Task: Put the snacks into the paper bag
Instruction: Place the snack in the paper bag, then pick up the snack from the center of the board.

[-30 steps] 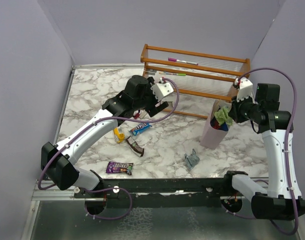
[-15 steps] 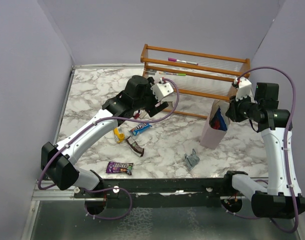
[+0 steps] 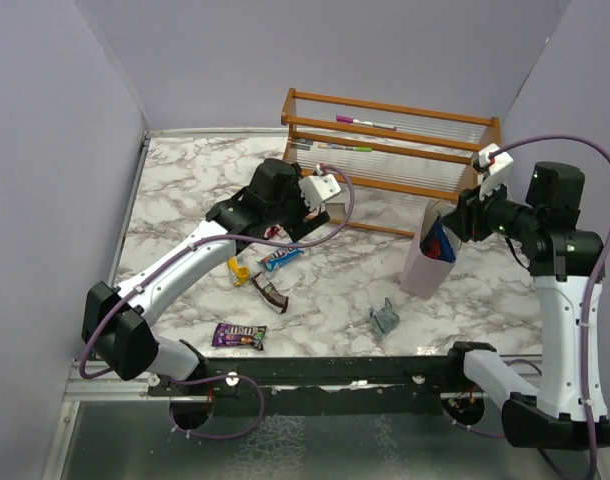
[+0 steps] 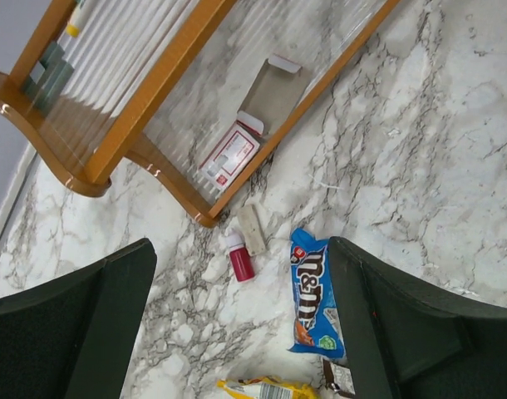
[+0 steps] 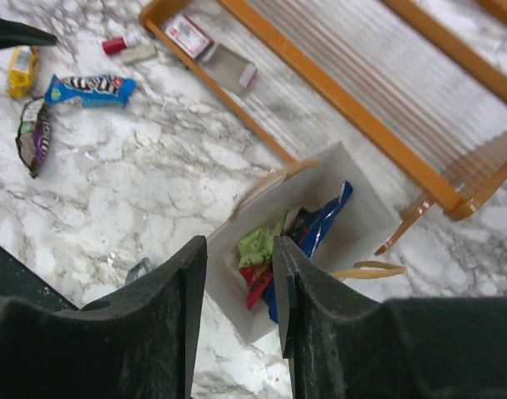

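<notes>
Five snacks lie loose on the table (image 3: 185,190), all in glossy, crinkled wrappers. A flat blue-white packet (image 3: 282,258) lies nearest the left gripper (image 4: 241,243). A small yellow one (image 3: 239,270) sits just to its left and a curved dark brown bar (image 3: 269,293) just in front. A purple packet (image 3: 239,335) lies closer to the arm bases, and a crumpled grey-teal wrapper (image 3: 384,319) sits well apart to the right, near the paper bag (image 3: 421,268).

The bag is matte pale pinkish-lilac paper with a rectangular mouth and thin string handles. It stands upright on the right part of the table, just in front of the right end of the wooden rack (image 3: 385,150). Inside it, the right wrist view shows a long shiny blue wrapper (image 5: 320,220) leaning against one wall, beside a crumpled green one (image 5: 255,243) and something red below.

The left gripper's jaws are spread wide and hold nothing; it hangs over the blue-white packet and a tiny red cylinder (image 4: 240,266). The right gripper (image 5: 239,243) hovers above the bag's mouth, its dark fingers a narrow gap apart with nothing between them.

The tabletop is white marble with grey veins. The rack has orange-brown wooden rails and ribbed clear shelves. Plain lilac walls (image 3: 45,150) enclose the table on three sides.
</notes>
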Available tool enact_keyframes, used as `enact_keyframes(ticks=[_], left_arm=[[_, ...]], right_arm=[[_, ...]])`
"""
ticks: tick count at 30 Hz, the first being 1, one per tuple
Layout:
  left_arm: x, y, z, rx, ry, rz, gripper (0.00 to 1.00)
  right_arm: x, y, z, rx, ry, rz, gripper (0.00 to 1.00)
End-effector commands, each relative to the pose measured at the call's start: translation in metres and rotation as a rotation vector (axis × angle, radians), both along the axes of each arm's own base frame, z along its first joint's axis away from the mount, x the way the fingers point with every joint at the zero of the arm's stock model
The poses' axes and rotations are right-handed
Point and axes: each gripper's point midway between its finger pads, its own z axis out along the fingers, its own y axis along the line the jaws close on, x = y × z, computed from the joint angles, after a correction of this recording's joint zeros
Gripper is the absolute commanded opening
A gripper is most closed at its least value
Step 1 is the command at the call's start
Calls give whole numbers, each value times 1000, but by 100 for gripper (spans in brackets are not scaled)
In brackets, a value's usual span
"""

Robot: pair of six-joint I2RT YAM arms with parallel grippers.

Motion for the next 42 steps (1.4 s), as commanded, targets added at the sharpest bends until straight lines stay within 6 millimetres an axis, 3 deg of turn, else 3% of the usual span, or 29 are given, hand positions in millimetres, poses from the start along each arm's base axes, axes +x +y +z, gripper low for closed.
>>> enact_keyframes(ticks=[1, 10, 16, 21, 28, 32, 36, 42], left_arm=[[2, 29, -15, 11, 73, 45, 87], [9, 107, -61, -53, 246, 205, 87], [8, 158, -92, -84, 354, 340, 87], [1, 171, -114, -77, 437, 357, 85], [-13, 124, -96, -106, 459, 122, 84], [-30, 70, -92, -46, 431, -76, 84], [-47, 15, -88, -49, 425, -256, 84], [-75, -58, -89, -135, 547, -387, 84]], right_arm=[[-5, 12, 37, 24, -122, 76, 40], [-17, 31, 43, 80, -131, 197, 43], [-17, 33, 39, 90, -128, 211, 43], [-17, 33, 35, 90, -129, 209, 43], [-11, 27, 27, 80, -120, 167, 44], [2, 17, 27, 54, -134, 98, 45], [18, 12, 40, 45, -212, 66, 47], [55, 2, 53, 50, -337, -11, 48]])
